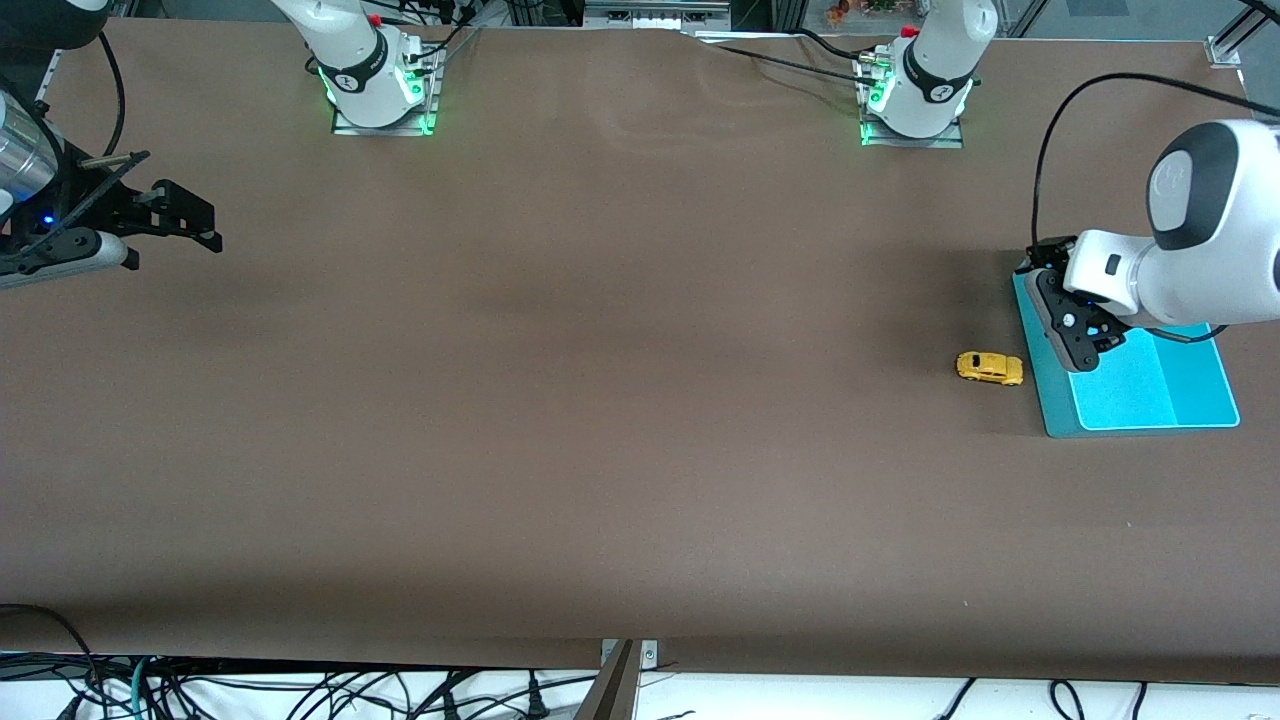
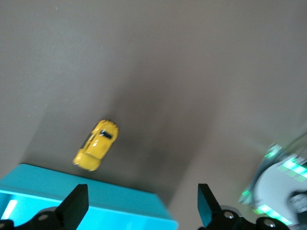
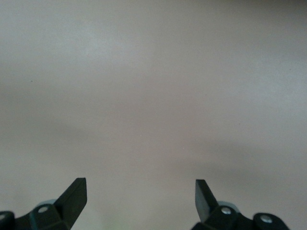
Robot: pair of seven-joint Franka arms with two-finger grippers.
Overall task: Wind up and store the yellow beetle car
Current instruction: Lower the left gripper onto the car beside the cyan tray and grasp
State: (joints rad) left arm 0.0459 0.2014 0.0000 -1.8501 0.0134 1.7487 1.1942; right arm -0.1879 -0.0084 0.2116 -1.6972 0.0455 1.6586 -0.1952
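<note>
The yellow beetle car stands on the brown table just beside the teal tray, on the side toward the right arm's end. In the left wrist view the car lies apart from the tray's edge. My left gripper hovers over the tray's edge nearest the car, open and empty. My right gripper waits open and empty over bare table at the right arm's end; the right wrist view shows only table.
The bases of two other arms stand along the table's back edge. One of these bases also shows in the left wrist view. Cables hang below the table's front edge.
</note>
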